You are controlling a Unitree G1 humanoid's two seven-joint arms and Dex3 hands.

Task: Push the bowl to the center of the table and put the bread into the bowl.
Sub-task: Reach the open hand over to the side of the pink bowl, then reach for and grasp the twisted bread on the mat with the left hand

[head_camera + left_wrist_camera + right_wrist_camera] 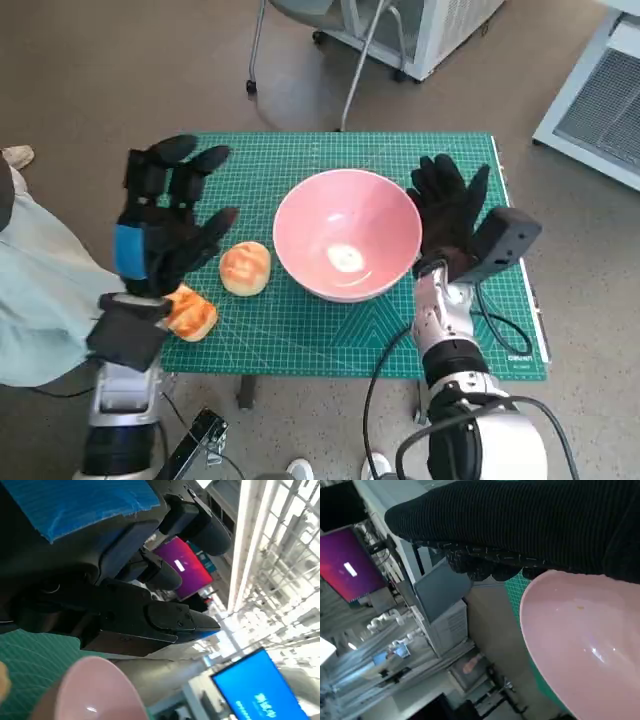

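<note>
A pink bowl (346, 236) stands empty near the middle of the green mat (300, 330); its rim also shows in the left wrist view (95, 690) and the right wrist view (580, 640). My right hand (448, 212) hovers beside the bowl's right side with fingers spread. Two bread rolls lie left of the bowl: one (245, 268) close to it, another (190, 312) nearer the front left. My left hand (165, 215) hovers above the rolls, fingers apart, holding nothing.
A chair base (330, 60) and a white cabinet (430, 25) stand beyond the table's far edge. A person's trouser leg is at the left. Screens glow in the wrist views (182, 565).
</note>
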